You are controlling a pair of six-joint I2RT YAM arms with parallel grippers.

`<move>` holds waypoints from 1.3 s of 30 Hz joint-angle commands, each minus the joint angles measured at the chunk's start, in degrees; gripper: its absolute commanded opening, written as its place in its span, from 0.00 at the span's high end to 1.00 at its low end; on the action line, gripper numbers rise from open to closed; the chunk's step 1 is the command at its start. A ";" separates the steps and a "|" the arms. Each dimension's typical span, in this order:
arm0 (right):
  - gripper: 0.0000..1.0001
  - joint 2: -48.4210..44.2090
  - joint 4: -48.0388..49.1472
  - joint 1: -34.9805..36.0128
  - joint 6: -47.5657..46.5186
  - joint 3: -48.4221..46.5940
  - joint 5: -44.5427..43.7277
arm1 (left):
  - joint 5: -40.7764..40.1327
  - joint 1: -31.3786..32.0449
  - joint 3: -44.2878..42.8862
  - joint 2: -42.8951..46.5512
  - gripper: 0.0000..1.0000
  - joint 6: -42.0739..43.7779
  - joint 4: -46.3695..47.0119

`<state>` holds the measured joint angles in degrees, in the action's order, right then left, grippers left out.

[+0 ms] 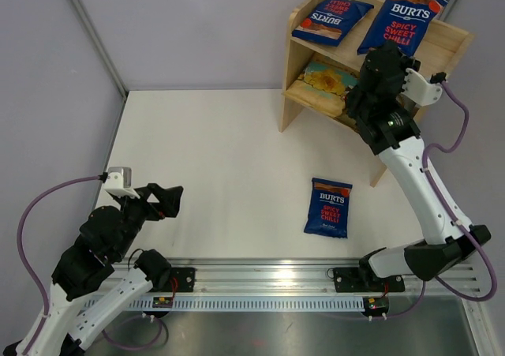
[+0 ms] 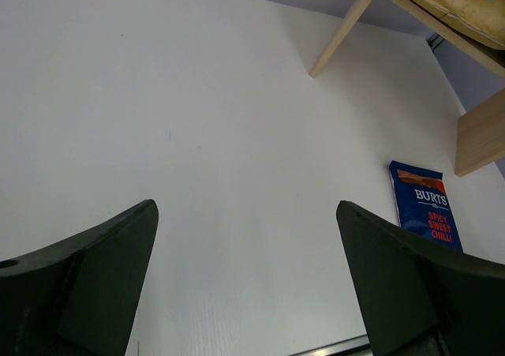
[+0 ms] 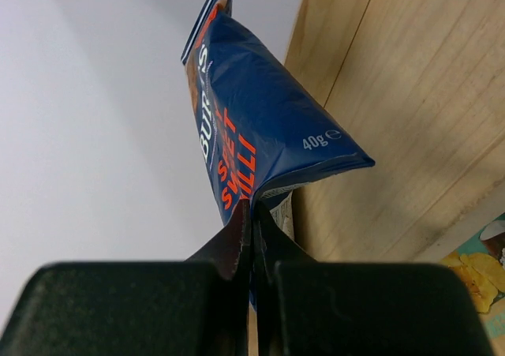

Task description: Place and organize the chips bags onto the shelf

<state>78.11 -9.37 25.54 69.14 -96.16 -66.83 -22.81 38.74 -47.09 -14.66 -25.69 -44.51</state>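
The wooden shelf point(image 1: 443, 39) stands at the back right. One dark blue Burts chips bag point(image 1: 331, 18) lies on its top tier. A second one point(image 1: 404, 18) stands tilted on the same tier, and my right gripper point(image 1: 387, 51) is shut on its bottom edge. In the right wrist view the gripper point(image 3: 254, 206) pinches the seam of that bag point(image 3: 252, 127). A third Burts bag point(image 1: 328, 207) lies flat on the table. My left gripper point(image 1: 170, 200) hovers open at the near left, with nothing between its fingers point(image 2: 102, 269).
A light blue and yellow bag point(image 1: 330, 77) lies on the lower tier; its corner point(image 3: 481, 269) shows in the right wrist view. The left wrist view takes in the shelf's leg point(image 2: 347, 28) and the table bag point(image 2: 424, 206). A metal rail point(image 1: 260, 281) runs along the near edge.
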 commanded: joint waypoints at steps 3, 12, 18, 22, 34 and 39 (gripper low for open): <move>1.00 4.42 -5.31 -1.02 4.42 -6.84 -7.88 | 0.57 0.19 0.25 1.21 0.01 1.08 1.62; 0.97 10.39 -33.07 -3.91 27.43 -15.72 2.56 | 0.57 0.19 0.25 1.47 0.01 1.26 1.53; 0.94 11.72 -37.40 -4.09 29.47 -17.23 5.12 | 0.13 0.19 0.33 2.26 0.01 1.17 1.53; 0.85 11.80 -35.44 -4.09 25.77 -17.48 4.95 | 0.13 0.19 0.33 2.17 0.01 1.08 1.45; 0.68 14.88 -34.23 -4.09 24.11 -23.63 5.74 | -0.04 0.19 0.33 2.61 0.01 1.08 1.45; 0.66 15.58 -31.42 -4.09 22.00 -23.90 6.01 | -0.04 0.19 0.33 3.31 0.01 1.00 1.36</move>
<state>92.95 -43.24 21.56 92.75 -117.47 -60.14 -22.79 38.74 -47.09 -12.67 -25.45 -44.49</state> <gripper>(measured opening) 0.327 0.988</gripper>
